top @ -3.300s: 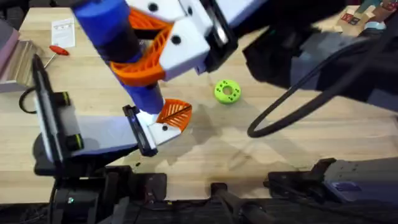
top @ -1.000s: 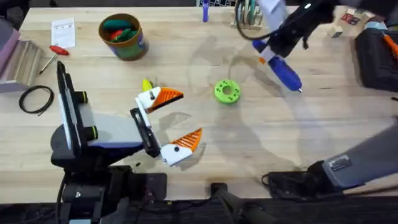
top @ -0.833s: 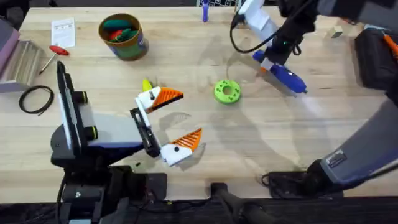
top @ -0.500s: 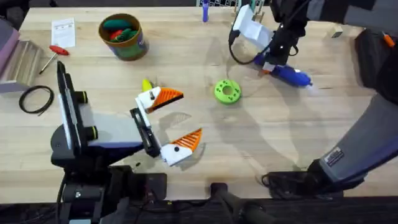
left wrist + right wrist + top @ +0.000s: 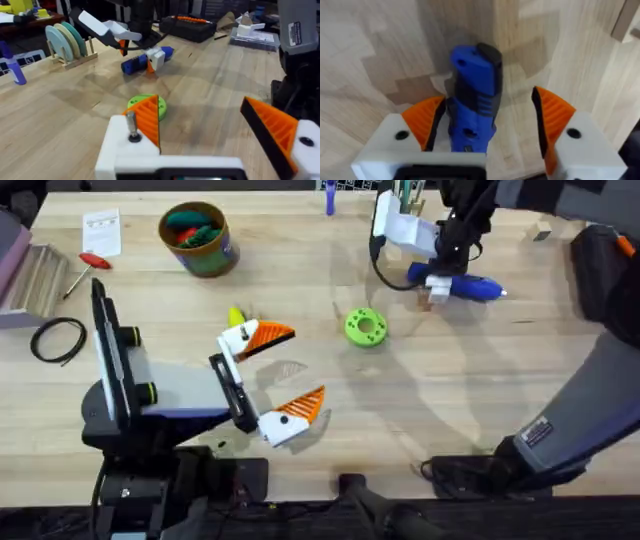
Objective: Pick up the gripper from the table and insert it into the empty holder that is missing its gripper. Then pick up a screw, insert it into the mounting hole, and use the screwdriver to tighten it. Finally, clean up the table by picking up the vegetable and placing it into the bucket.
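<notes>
Surface [image 5: 300, 270]: pale wood, matt, visible grain. Screwdriver [image 5: 474, 95]: smooth blue plastic, slight sheen. Right hand [image 5: 487, 125]: white plastic body, matt orange ribbed pads [image 5: 552, 120].

a robotics lab or workshop: pale wooden workbench [image 5: 300, 240], small red-handled screwdriver [image 5: 82, 268] at far left, coiled black cable [image 5: 57, 338], dark tool case [image 5: 187, 26] behind.

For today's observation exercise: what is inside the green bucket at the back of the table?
The bucket holds red and green toys; anything beneath them is covered.
</notes>
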Robot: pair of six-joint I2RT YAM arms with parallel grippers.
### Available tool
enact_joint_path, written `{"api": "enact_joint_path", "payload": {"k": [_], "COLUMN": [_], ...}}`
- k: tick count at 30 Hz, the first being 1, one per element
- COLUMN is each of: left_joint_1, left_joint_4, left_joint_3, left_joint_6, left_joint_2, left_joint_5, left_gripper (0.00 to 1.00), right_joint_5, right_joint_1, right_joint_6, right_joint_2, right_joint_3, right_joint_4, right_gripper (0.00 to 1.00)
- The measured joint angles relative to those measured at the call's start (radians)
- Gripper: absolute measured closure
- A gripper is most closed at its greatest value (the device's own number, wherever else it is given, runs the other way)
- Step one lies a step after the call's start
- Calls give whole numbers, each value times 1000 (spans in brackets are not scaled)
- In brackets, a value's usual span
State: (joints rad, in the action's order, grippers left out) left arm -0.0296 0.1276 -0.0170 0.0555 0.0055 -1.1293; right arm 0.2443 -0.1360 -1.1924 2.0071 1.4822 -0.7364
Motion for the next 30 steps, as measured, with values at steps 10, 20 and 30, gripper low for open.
{"api": "enact_joint_path", "payload": {"k": [10, 20, 30], "left_joint_1": [0, 0, 0], "left_joint_4": [-3, 26, 579], "left_joint_3": [0, -22, -416], "left_joint_6": [-20, -107, -75], "left_joint_2": [0, 0, 42], "left_joint_5": [1, 62, 380], "left_gripper": [14, 14, 14], "right_joint_5": [-65, -350, -431], "right_joint_1": [-29, -73, -73], "right_joint_6": [320, 549, 907], "right_joint_2": [-25, -208, -330], "right_joint_3": [0, 62, 93], "right_joint_4": [-16, 12, 28], "right_gripper": [10, 10, 10]}}
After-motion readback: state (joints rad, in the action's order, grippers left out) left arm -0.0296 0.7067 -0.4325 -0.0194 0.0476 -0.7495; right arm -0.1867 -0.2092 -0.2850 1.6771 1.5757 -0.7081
